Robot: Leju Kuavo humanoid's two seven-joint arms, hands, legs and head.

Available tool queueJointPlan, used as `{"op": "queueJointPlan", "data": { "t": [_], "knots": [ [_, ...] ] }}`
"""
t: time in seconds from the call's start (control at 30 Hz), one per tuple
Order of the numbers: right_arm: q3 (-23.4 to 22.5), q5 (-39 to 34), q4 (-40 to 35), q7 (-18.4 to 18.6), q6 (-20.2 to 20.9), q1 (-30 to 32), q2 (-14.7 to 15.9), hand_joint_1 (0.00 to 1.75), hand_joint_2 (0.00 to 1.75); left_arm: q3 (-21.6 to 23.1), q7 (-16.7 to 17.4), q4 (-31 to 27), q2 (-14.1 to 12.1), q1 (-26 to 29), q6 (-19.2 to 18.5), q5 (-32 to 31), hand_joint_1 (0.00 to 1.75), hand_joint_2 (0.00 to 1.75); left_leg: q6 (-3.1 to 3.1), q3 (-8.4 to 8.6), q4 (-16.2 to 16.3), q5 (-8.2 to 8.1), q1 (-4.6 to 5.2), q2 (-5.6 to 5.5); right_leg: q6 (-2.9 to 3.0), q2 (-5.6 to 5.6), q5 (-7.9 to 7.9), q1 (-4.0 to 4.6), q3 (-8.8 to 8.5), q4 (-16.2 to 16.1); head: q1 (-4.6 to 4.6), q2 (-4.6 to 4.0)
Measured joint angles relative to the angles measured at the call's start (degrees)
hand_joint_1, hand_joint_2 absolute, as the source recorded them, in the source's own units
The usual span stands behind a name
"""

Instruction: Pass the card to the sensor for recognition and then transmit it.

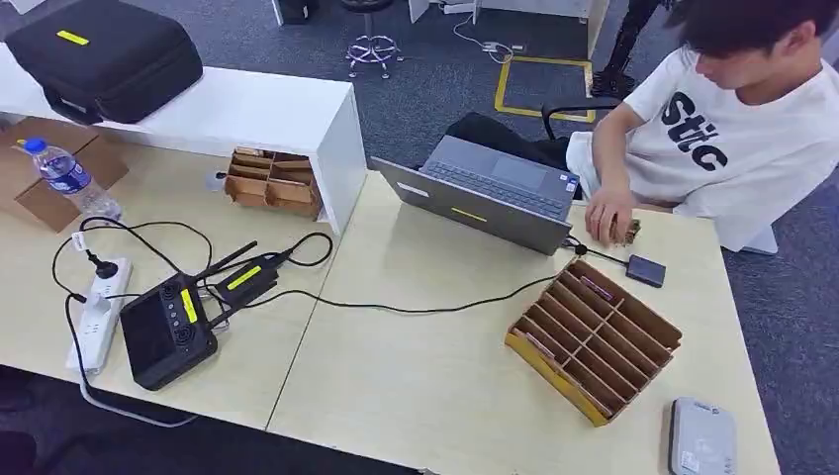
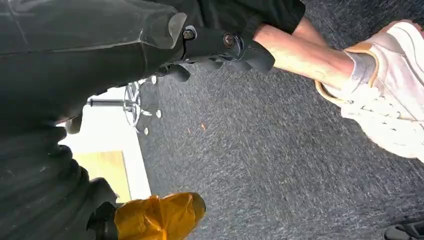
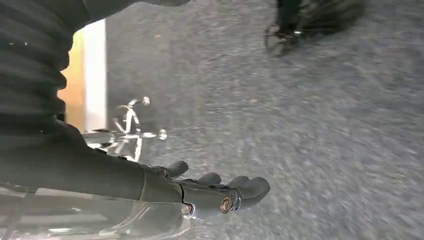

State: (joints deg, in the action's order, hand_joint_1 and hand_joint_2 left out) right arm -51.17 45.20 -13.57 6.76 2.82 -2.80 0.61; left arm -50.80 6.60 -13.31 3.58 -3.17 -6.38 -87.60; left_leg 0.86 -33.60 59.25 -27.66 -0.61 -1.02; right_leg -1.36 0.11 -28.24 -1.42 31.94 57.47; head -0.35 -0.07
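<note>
Hands first: my left hand (image 2: 220, 50) hangs over grey carpet (image 2: 280, 165) in its wrist view, dark fingers loosely extended and apart with nothing in them, and a person's leg and white sneaker (image 2: 385, 100) sit in the upper right of that frame. My right hand (image 3: 210, 192) also hangs over the carpet, fingers stretched out side by side and holding nothing. From the head view I see a pale wooden table (image 1: 416, 386) with a slotted wooden card rack (image 1: 594, 336) at the lower right of the frame; thin cards (image 1: 601, 289) stand in some of its slots. A small dark sensor box (image 1: 646, 270) lies just above the rack, wired toward an open grey laptop (image 1: 490, 193). A seated person in a white shirt (image 1: 737, 139) rests a hand (image 1: 605, 216) beside the laptop, on a small wooden block. A grey flat device (image 1: 700, 438) lies at the lower right corner, a black tablet-like controller (image 1: 166, 332) and white power strip (image 1: 99, 312) at the left.
</note>
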Motion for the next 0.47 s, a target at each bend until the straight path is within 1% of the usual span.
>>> {"op": "queueJointPlan", "data": {
  "t": [0.13, 0.27, 0.47],
  "knots": [
    [0.3, 0.0, 0.0, 0.6, -0.1, 0.2, -0.3, 0.0, 1.75, 0.2, 0.1, 0.0, -0.1, 0.0, 0.0, 0.0, 0.0, 1.75, 0.0, 0.0, 0.0, 0.0, 0.0, 0.02, 0.0, 0.0, 0.0, 0.0, 0.01, 0.0, 0.0, 0.0],
    [0.3, 0.9, 0.0, -0.2, 0.0, 0.2, -0.5, 0.0, 1.75, 0.6, 0.3, 0.0, -0.1, 0.0, -0.1, 0.0, 0.0, 1.75, 0.0, 0.0, 0.0, 0.0, 0.0, 0.02, 0.0, 0.0, 0.0, 0.0, 0.0, 0.0, 0.0, 0.0],
    [0.3, 1.2, 0.0, -0.4, 0.1, 0.2, -0.7, 0.0, 1.75, 0.9, 0.3, 0.0, -0.1, 0.0, -0.2, 0.0, 0.0, 1.75, 0.0, 0.01, 0.0, 0.0, 0.0, 0.02, 0.0, 0.0, 0.0, 0.0, 0.0, 0.0, 0.0, 0.0]
  ]
}}
